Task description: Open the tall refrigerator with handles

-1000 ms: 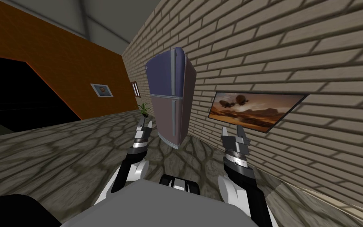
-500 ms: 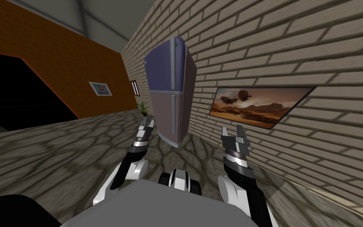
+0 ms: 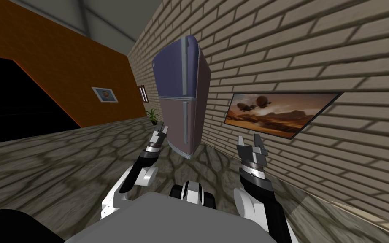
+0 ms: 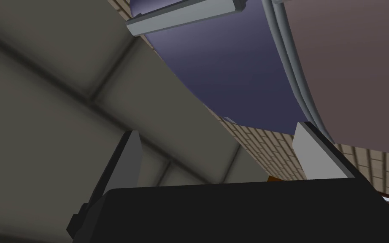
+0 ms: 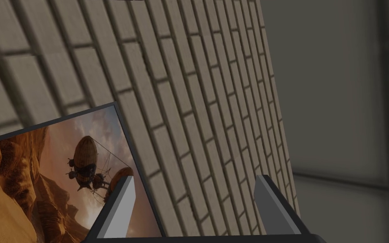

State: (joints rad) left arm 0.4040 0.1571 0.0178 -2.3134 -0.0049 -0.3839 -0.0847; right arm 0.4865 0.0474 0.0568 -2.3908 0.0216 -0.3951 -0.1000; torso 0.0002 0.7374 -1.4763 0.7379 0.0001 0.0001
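Item 1. Brick wall (image 3: 299, 50): the long side of the room, against which the task's thing is set.

Item 2. Refrigerator (image 3: 181, 97): tall, closed, standing on the floor (image 3: 63, 164) ahead and slightly left of centre, its back against the brick wall. The upper door (image 3: 170, 71) is blue-violet and the lower door (image 3: 173, 122) is mauve.

Item 3. Upper handle (image 3: 185, 69) and lower handle (image 3: 185, 120): grey vertical bars on the near edge of each door. Neither is touched.

Item 4. Right gripper (image 3: 249, 141): held beside the brick wall, jaws spread, nothing between them.

Item 5. Left gripper (image 3: 160, 130): raised near the lower door's far edge, short of the handles, jaws parted and empty.

Hazards, as judged: the thin fingers may be driven against a door face if the handle is not straddled squarely. A shallow pinch may slide off once pulling begins. The door's swing may be blocked if the base is parked too close.
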